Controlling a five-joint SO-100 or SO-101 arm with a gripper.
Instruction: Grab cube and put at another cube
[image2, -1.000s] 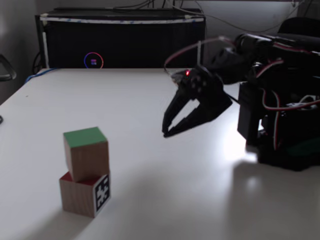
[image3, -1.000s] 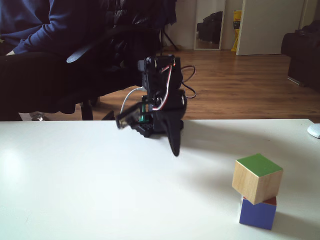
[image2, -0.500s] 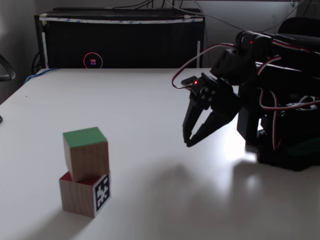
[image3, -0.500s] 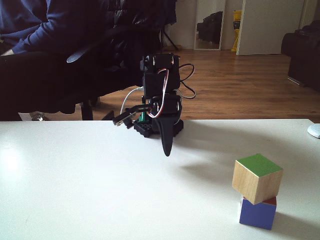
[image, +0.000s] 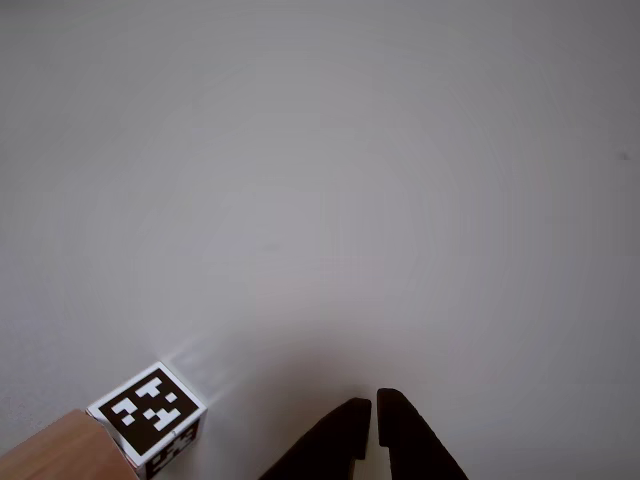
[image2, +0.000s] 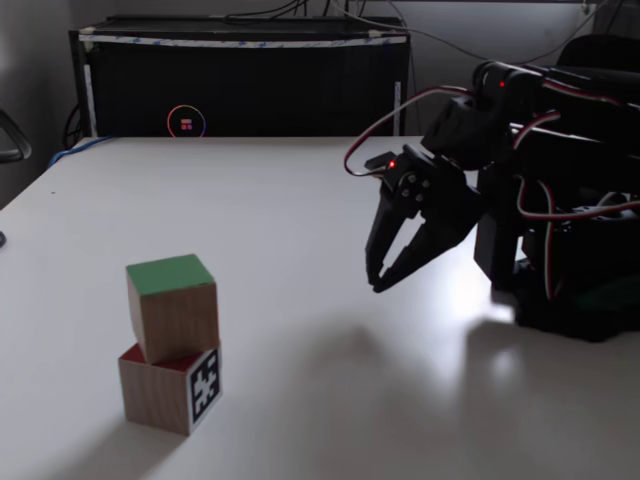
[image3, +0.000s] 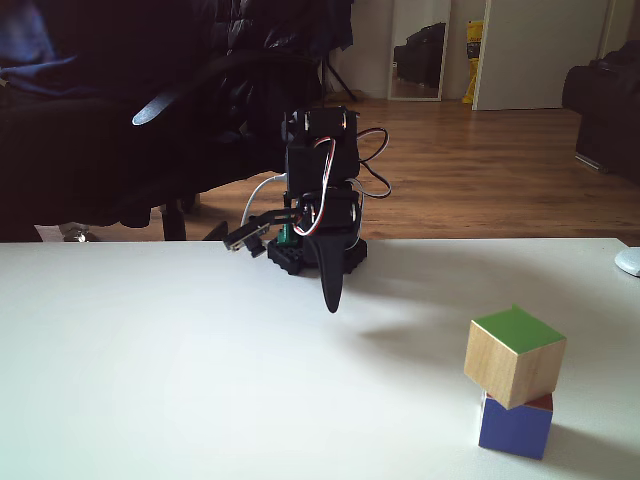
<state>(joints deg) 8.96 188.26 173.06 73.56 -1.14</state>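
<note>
The two black, tapered fingers (image: 345, 435) were seen fully closed in the other view, their tips meeting and nothing held between them. The gripper (image2: 377, 281) was pointed downward over the smooth white table (image2: 300, 220) in a fixed view, its tips close to the surface though contact could not be judged, and red and white wires were looped over the black plastic arm (image2: 540, 170) behind it. The gripper (image3: 331, 300) appeared as a single dark wedge in a fixed view. The cube (image2: 172, 306), a light-brown wooden block with a matte green top face, was found resting on the marker cube (image2: 170, 388), turned a little askew so that its corners overhung, well apart from the gripper. On the marker cube (image3: 515, 425) a red top edge and a blue side were shown, and a black-and-white square pattern was carried on a white face (image: 148, 408), beside which a wooden corner (image: 60, 452) was visible. A dark box (image2: 240, 85) stood at the far table edge.
</note>
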